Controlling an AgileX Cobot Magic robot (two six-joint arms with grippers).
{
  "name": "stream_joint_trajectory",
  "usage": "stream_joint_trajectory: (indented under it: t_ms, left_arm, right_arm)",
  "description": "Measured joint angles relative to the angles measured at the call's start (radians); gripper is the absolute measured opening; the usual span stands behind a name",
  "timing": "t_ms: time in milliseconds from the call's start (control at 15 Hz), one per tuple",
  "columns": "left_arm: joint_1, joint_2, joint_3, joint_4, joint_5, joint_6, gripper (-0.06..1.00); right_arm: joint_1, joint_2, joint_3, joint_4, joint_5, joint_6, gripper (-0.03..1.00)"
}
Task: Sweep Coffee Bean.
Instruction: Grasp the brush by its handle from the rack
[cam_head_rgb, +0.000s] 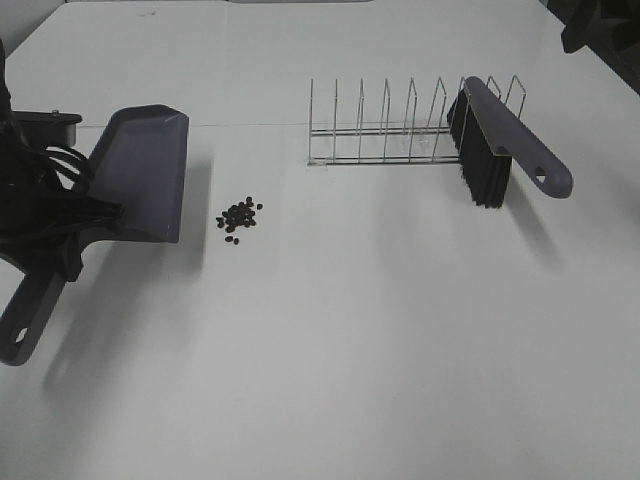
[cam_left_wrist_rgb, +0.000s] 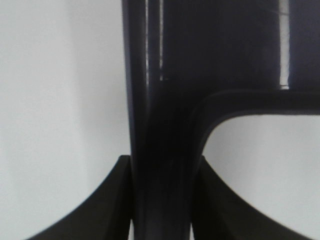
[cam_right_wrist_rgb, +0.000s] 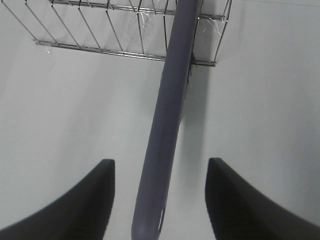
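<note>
A loose cluster of tiny dark coffee beans lies on the white table, just right of the lip of a grey-purple dustpan. My left gripper is shut on the dustpan's handle, with a finger on each side of it. A grey-purple brush with black bristles leans in the right end of a wire rack. My right gripper is open above the brush's handle, with a finger on each side and not touching it.
The wire rack stands at the back middle, taped to the table. Part of the right arm shows at the top right corner. The table's far edge runs along the back.
</note>
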Motion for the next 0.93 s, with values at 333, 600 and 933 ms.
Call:
stream_joint_trajectory:
  t_ms: [333, 600, 933]
  left_arm:
    - [0.000, 0.000, 0.000, -0.006, -0.004, 0.000, 0.27]
    - [0.000, 0.000, 0.000, -0.013, -0.005, 0.000, 0.27]
    - [0.000, 0.000, 0.000, -0.036, -0.006, 0.000, 0.27]
  right_arm:
    - [0.000, 0.349, -0.394, 0.001, 0.192, 0.044, 0.50]
    - [0.026, 0.436, -0.506, -0.038, 0.208, 0.048, 0.50]
    - [0.110, 0.544, -0.591, -0.143, 0.207, 0.144, 0.54]
